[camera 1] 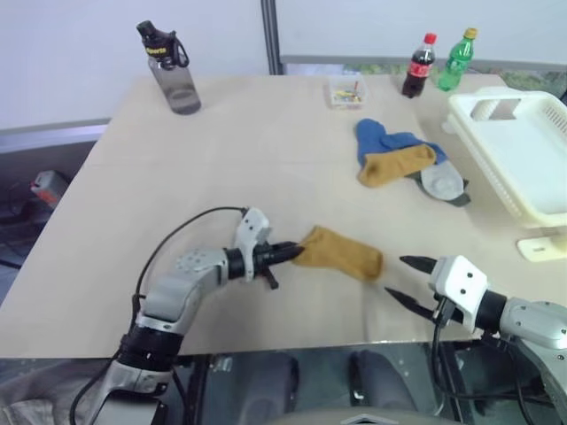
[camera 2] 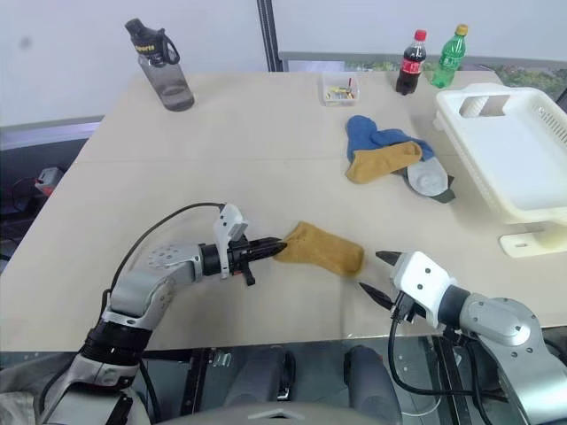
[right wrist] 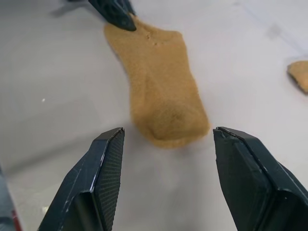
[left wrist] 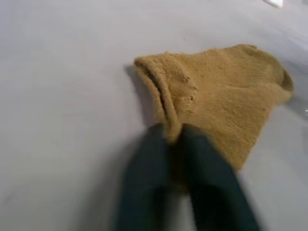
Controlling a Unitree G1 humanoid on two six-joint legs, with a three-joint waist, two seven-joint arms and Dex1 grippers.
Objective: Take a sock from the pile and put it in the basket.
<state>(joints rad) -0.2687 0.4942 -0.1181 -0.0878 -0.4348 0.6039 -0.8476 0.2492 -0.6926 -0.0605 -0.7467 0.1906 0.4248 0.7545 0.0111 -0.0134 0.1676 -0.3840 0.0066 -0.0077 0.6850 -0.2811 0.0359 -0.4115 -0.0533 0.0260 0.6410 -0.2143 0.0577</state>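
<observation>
Lying flat, mustard sock [camera 1: 344,252] cuff toward left fingers [camera 1: 288,254], toe toward right fingers [camera 1: 416,279]

Four socks [camera 1: 341,251], three bottles [camera 1: 170,69], one basket [camera 1: 523,150].

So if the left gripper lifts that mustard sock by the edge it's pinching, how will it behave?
The mustard sock lies flat and soft on the table, so it will probably droop limp from the left gripper. Its fuzzy knit likely grips well; it looks light.

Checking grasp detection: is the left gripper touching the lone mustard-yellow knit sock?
Touching. In the left wrist view the left gripper has its black fingers shut on the cuff edge of the lone mustard-yellow knit sock.
</observation>
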